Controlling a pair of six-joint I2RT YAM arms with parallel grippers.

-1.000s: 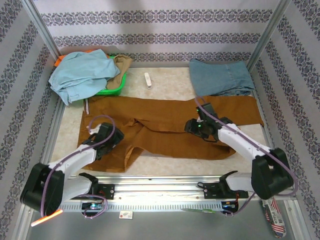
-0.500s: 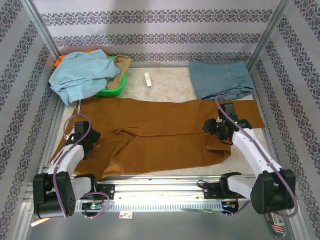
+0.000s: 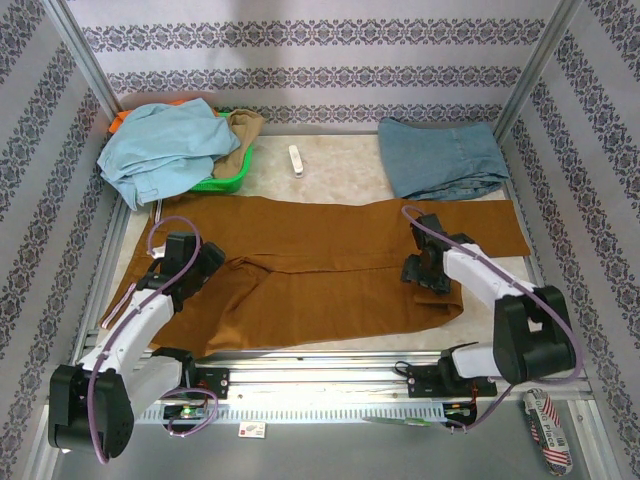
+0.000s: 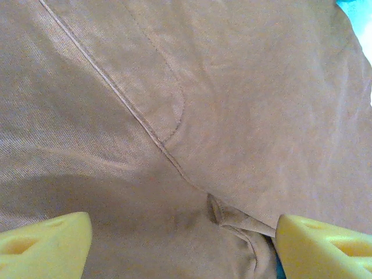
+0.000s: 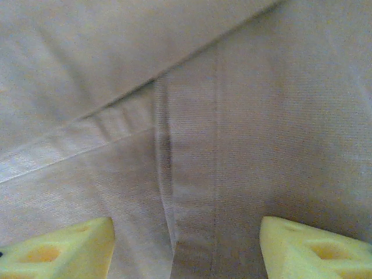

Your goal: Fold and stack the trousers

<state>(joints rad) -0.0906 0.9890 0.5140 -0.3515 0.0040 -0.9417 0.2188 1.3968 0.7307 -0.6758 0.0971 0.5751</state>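
The trousers [image 3: 330, 260] lie spread lengthwise across the middle of the table, waist to your left and leg ends to your right. The left gripper [image 3: 190, 262] hangs over the seat with its jaws wide apart and nothing between them. The right gripper [image 3: 422, 272] stands over the near leg by the hem, also parted and empty; its wrist view shows flat cloth and a seam below the fingers [image 5: 58, 247]. For a clean fold, pinch both layers at matching outer edges, lift evenly, and carry one end over the other without dragging. The waist corner runs to the left rail and the far leg end sits near the right rail, so room sideways is tight. The denim piece [image 3: 445, 155] and green basket [image 3: 228, 178] crowd the far side. The bare strip along the near rail [image 3: 320, 375] is narrow.
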